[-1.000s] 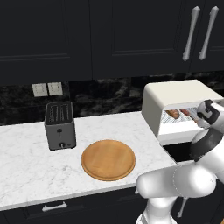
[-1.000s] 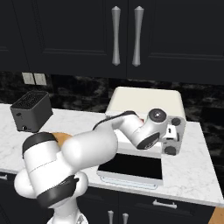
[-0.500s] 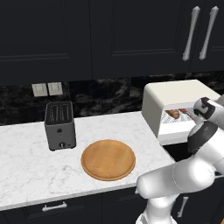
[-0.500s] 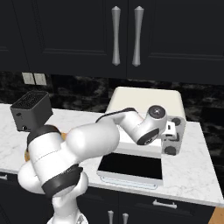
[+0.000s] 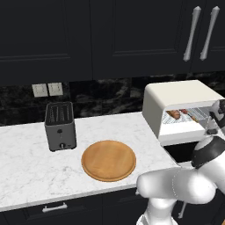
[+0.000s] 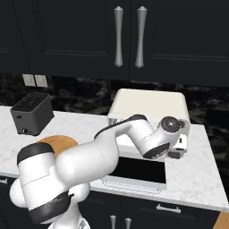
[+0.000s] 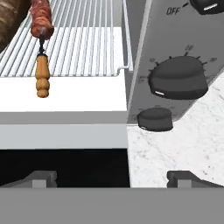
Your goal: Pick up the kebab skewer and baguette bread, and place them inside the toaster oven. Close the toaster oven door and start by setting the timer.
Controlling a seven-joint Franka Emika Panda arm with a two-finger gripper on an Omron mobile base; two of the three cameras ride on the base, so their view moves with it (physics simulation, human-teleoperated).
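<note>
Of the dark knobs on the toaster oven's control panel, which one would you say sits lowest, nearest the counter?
The small plain knob is lowest, just above the marble counter. The larger dial above it has tick marks around it, and the top knob sits beside the OFF label.

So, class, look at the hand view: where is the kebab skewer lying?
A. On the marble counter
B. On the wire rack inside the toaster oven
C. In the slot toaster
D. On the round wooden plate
B: the skewer lies on the wire rack inside the toaster oven, its wooden handle reaching over the rack's front edge, while the wooden plate holds nothing.
</note>
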